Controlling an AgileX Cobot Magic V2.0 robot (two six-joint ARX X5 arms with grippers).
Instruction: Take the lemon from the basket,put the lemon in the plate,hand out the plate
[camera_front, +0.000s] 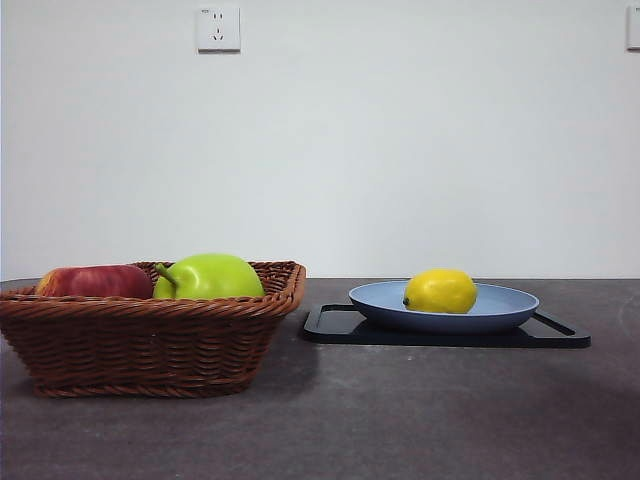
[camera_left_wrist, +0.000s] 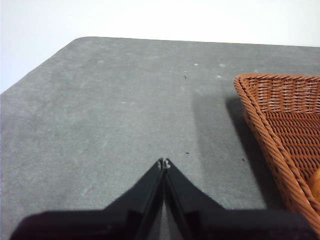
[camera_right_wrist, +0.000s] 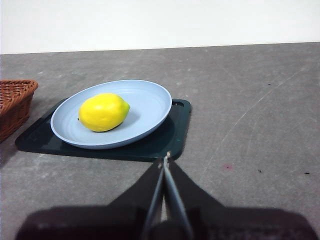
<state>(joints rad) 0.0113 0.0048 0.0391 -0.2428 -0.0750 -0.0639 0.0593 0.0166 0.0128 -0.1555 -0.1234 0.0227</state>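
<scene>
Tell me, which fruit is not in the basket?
The lemon. It lies alone on the blue plate, while the red apple and the green pear-like fruit sit in the basket.

Left tool (camera_left_wrist: 164, 163) has its jaws pressed together over bare grey worktop (camera_left_wrist: 115, 110), with the basket (camera_left_wrist: 285, 125) corner off beside it, not touching.

Beside the left pincer (camera_left_wrist: 164, 163), the basket (camera_left_wrist: 280, 125) is cut off by the picture's edge. Ahead of the right pincer (camera_right_wrist: 165, 159), only its corner shows.
</scene>
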